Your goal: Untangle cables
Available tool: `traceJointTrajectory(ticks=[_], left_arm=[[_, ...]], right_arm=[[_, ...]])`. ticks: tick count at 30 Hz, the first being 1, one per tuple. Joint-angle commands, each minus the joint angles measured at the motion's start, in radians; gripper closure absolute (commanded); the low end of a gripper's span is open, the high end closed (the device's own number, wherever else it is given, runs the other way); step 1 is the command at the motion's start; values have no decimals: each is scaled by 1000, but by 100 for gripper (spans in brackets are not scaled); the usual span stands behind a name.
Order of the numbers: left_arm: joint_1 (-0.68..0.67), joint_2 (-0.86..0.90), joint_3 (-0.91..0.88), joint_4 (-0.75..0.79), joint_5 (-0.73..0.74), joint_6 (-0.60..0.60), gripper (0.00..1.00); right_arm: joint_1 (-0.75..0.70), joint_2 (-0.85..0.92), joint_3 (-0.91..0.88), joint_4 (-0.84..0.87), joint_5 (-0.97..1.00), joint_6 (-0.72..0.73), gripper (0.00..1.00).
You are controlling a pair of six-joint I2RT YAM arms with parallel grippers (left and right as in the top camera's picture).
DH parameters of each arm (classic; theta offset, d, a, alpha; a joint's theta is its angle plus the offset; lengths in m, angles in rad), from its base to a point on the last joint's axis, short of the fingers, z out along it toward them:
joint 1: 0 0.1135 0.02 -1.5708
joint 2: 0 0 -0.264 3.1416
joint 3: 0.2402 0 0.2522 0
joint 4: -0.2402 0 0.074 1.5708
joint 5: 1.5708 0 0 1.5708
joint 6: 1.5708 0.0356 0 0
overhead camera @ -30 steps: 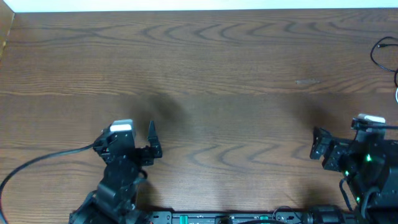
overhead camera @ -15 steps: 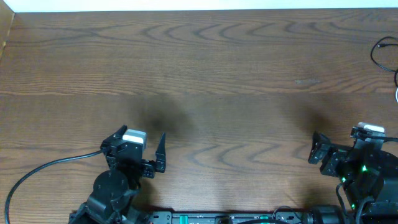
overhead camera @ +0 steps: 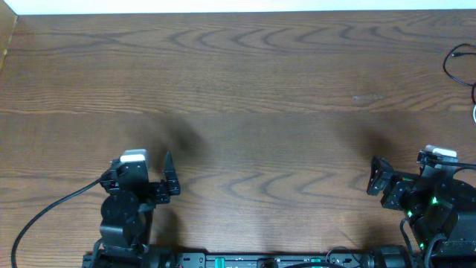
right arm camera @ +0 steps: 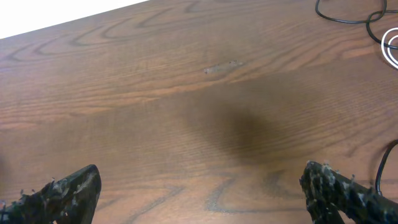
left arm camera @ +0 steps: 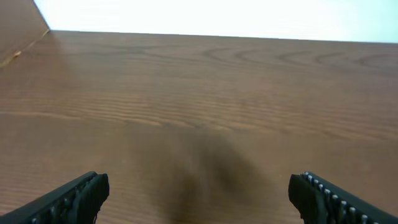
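Observation:
The cables lie at the table's far right edge: a thin black cable point(overhead camera: 454, 62) in loops and a bit of white cable point(overhead camera: 474, 112) below it. In the right wrist view the black cable point(right arm camera: 346, 16) and the white cable point(right arm camera: 390, 47) show at the top right, well ahead of the fingers. My left gripper point(overhead camera: 143, 174) is open and empty near the front left, far from the cables; its view point(left arm camera: 199, 196) shows only bare wood. My right gripper point(overhead camera: 407, 177) is open and empty near the front right point(right arm camera: 202, 194), short of the cables.
The wooden table point(overhead camera: 253, 89) fills the view. A thick black arm wire point(overhead camera: 44, 205) curves off to the front left. A thin black wire point(right arm camera: 382, 169) shows at the right edge of the right wrist view. A small scuff point(right arm camera: 222, 67) marks the wood.
My left gripper swung right, then back left to a spot left of where it began. My right gripper shifted slightly left and toward the front. The cables have not moved.

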Motion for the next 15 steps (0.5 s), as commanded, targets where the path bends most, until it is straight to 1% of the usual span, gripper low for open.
traceJointTrajectory(ticks=[1, 6, 12, 15], left_arm=[[65, -6, -5, 8, 129, 22, 2], [119, -6, -18, 29, 171, 21, 2], [121, -6, -17, -15, 172, 17, 2], [121, -6, -17, -14, 172, -10, 2]], right_arm=[[6, -2, -3, 2, 7, 5, 1], [6, -2, -7, 0, 32, 6, 1], [6, -2, -8, 6, 33, 5, 1], [6, -3, -7, 34, 33, -3, 1]])
